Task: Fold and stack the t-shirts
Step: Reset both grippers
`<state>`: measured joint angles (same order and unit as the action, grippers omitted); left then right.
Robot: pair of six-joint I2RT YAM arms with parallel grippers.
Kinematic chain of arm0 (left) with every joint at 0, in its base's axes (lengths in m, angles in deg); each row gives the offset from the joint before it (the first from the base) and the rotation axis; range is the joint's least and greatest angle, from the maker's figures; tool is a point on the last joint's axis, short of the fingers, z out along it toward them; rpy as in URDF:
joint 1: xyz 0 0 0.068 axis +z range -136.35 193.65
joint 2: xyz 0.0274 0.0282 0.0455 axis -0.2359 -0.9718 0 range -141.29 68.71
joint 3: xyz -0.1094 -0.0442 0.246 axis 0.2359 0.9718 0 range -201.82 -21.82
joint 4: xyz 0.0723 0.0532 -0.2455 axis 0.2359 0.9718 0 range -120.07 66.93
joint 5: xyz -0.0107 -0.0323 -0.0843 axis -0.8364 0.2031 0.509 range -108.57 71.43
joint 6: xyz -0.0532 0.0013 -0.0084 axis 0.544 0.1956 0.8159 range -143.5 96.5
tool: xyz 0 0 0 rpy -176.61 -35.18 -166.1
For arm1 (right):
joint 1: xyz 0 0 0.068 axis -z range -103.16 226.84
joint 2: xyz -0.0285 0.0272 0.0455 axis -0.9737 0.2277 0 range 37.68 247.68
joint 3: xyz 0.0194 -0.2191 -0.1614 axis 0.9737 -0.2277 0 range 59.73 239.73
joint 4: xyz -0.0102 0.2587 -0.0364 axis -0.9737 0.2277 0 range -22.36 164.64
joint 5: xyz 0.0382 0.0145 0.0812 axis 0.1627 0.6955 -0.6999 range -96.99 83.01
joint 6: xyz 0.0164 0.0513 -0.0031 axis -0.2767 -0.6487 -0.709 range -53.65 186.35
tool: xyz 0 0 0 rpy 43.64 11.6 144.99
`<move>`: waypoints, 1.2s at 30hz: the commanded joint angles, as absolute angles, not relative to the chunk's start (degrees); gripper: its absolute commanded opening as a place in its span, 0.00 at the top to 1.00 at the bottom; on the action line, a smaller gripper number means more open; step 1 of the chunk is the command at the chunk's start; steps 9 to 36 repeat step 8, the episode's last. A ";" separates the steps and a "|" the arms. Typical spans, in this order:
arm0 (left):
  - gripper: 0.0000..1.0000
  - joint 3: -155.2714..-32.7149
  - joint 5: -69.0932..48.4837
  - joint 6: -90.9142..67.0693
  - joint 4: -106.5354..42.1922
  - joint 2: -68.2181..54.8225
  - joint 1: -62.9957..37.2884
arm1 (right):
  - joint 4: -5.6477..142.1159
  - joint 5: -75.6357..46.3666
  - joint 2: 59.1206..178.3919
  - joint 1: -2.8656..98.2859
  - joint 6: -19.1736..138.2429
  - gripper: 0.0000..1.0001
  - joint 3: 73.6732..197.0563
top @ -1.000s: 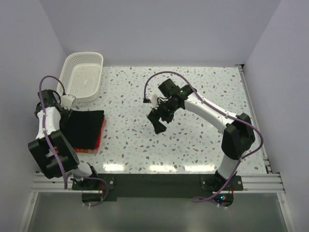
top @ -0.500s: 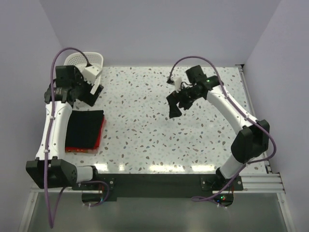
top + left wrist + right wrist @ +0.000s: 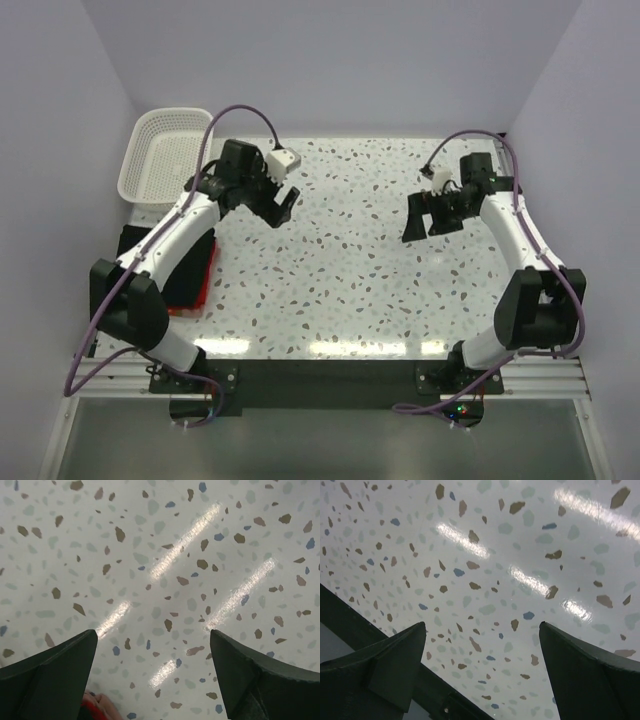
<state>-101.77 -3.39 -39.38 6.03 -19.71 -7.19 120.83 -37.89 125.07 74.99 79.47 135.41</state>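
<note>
Well, from above, the white basket (image 3: 128, 182) sits at the table's (image 3: 340, 280) far left corner, and the shirts lie just on the near side of it. The black shirt (image 3: 188, 262) is folded flat on top of the red shirt (image 3: 206, 278), which peeks out along the edge away from the wall and at the near end. The left arm crosses the pile, so its long axis is hard to judge. The edge I can see runs from the near side up toward the basket, leaning a little. The left gripper (image 3: 282, 207) hangs over bare table to the right of the basket, spread wide and holding nothing. The right gripper (image 3: 425, 220) is much farther right of the basket, also wide and empty.

At the left wrist, the left gripper (image 3: 152, 632) shows two dark fingers (image 3: 50, 675) far apart, with speckled tabletop and a bit of the red shirt between them.

At the right wrist, the right gripper (image 3: 482, 625) is just as wide, over speckled top, with a dark edge strip (image 3: 435, 690) slanting past the lower left finger.
</note>
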 commanded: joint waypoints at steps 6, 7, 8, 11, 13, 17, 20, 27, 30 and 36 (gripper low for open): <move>0.00 -91.00 -1.95 -34.58 -3.96 -17.52 -6.83 | 117.74 -37.75 122.40 76.66 81.03 0.01 126.27; 0.00 -90.91 -2.04 -34.49 -3.79 -17.08 -6.75 | 117.74 -37.76 122.32 76.66 81.03 0.01 126.26; 0.00 -91.17 -1.61 -34.58 -3.53 -16.81 -6.48 | 117.91 -37.76 122.31 76.66 81.03 0.01 127.22; 0.00 -91.17 -1.61 -34.58 -3.53 -16.81 -6.48 | 117.91 -37.76 122.31 76.66 81.03 0.01 127.22; 0.00 -91.17 -1.61 -34.58 -3.53 -16.81 -6.48 | 117.91 -37.76 122.31 76.66 81.03 0.01 127.22; 0.00 -91.17 -1.61 -34.58 -3.53 -16.81 -6.48 | 117.91 -37.76 122.31 76.66 81.03 0.01 127.22; 0.00 -91.17 -1.61 -34.58 -3.53 -16.81 -6.48 | 117.91 -37.76 122.31 76.66 81.03 0.01 127.22; 0.00 -91.17 -1.61 -34.58 -3.53 -16.81 -6.48 | 117.91 -37.76 122.31 76.66 81.03 0.01 127.22; 0.00 -91.17 -1.61 -34.58 -3.53 -16.81 -6.48 | 117.91 -37.76 122.31 76.66 81.03 0.01 127.22; 0.00 -91.17 -1.61 -34.58 -3.53 -16.81 -6.48 | 117.91 -37.76 122.31 76.66 81.03 0.01 127.22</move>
